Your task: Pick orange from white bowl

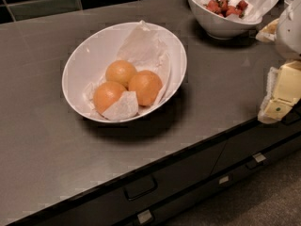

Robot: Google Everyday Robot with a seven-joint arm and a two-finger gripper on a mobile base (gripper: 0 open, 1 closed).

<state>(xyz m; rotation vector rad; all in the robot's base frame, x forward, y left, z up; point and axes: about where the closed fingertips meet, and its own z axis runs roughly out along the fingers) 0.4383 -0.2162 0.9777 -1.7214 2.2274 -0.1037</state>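
Three fruits are packed together in the white bowl [87, 55] on the surface [42, 140] — the orange [146, 87] wanted is the deepest-coloured, rightmost one. It is probably best approached from above, so the paper [141, 44] isn't snagged. The claw [281, 95] is held well off to its right, empty — spread wide open.

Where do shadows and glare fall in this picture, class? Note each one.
Camera view: the white bowl throws a dark shadow front-right onto the counter, which carries only a soft, dull sheen; the orange is evenly lit with no hard glare; the gripper, at the right edge beside the counter, shows pale and bright.
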